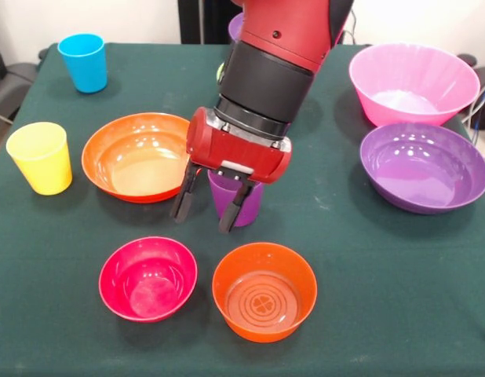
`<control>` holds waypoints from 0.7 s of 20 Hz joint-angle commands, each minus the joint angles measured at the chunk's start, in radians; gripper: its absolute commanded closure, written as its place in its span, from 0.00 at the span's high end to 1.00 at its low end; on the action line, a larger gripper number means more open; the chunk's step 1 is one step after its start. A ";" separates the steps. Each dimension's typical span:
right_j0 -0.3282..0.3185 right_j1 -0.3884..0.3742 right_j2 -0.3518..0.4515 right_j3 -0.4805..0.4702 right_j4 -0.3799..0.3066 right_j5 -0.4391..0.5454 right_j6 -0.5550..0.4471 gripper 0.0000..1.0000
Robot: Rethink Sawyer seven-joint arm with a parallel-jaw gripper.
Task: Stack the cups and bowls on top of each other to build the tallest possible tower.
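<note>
the red and black arm (274, 55) comes down over the middle of the green table (384, 314), and its gripper (207, 206) hangs with 2 dark fingers (184, 196) spread apart, holding nothing. the purple cup (241, 206) stands upright on the cloth just behind those fingers, partly hidden by the red wrist block; whether a finger touches it cannot be told from this angle. taking the purple cup as the landmark: the wide orange bowl (136, 157) sits just to its left, close to the finger on that side; the small red bowl (148, 278) lies in front of it and to the left, and the small orange bowl (264, 290) lies directly in front, the 2 side by side with a narrow gap. the yellow cup (40, 157) stands upright further left, beyond the wide orange bowl, and the blue cup (83, 62) stands well behind and to the left, near the table's far corner. to the right of the purple cup, well apart, rests a purple bowl (424, 166), and the big pink bowl (413, 83) sits just behind that one, their rims nearly meeting. behind the arm a sliver of another purple piece (235, 27) shows, too hidden to identify. every bowl sits mouth up and nothing is stacked on anything.
</note>
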 commanded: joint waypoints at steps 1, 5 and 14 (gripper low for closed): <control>0.040 0.011 0.045 0.080 0.029 0.025 0.143 1.00; 0.061 0.009 0.025 0.089 0.040 0.029 0.166 1.00; 0.088 0.014 -0.008 0.087 0.075 0.043 0.176 1.00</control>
